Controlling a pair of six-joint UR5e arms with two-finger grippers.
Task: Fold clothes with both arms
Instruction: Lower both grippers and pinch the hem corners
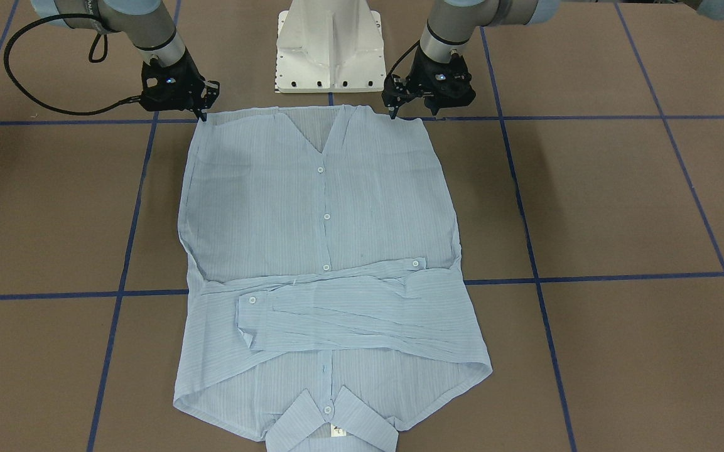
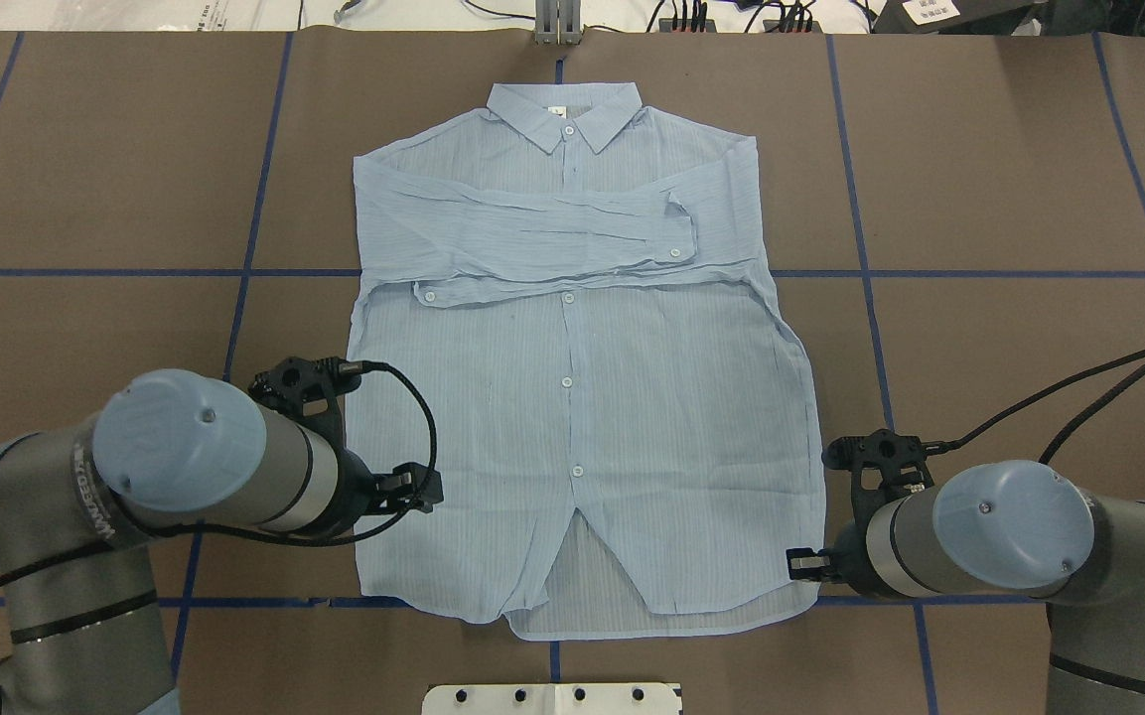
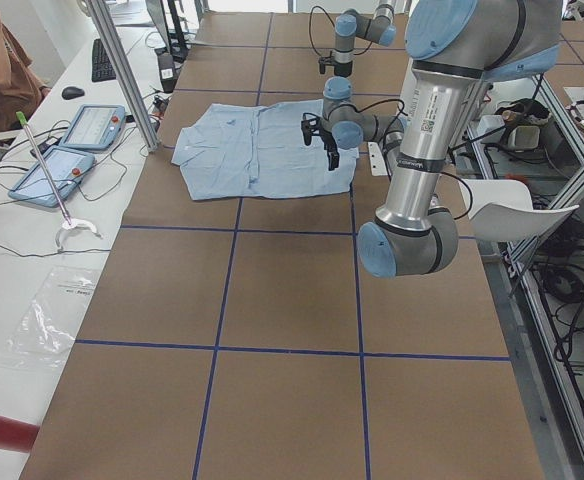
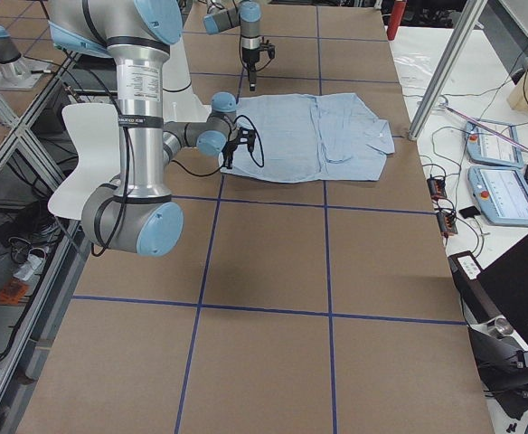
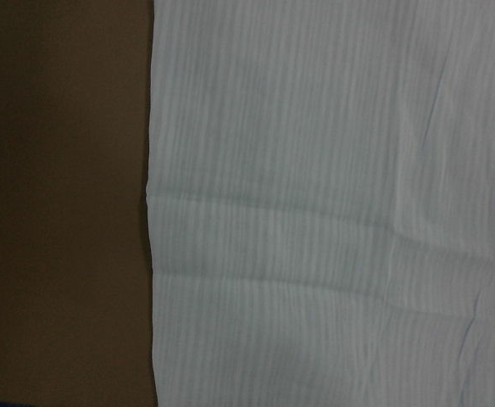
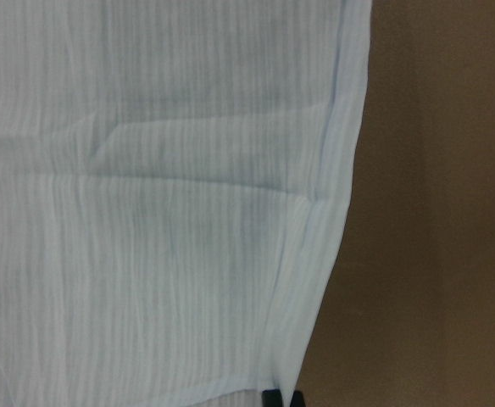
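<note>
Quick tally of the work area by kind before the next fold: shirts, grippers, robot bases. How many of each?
Shirt: 1
Grippers: 2, the left gripper and the right gripper
Base: 1
Total: 4

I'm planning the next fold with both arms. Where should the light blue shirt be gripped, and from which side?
Probably the hem, at both corners, from above: left gripper on one, right gripper on the other. The shirt lies flat, sleeves crossed over the chest, so carrying hem to collar would halve it.
</note>
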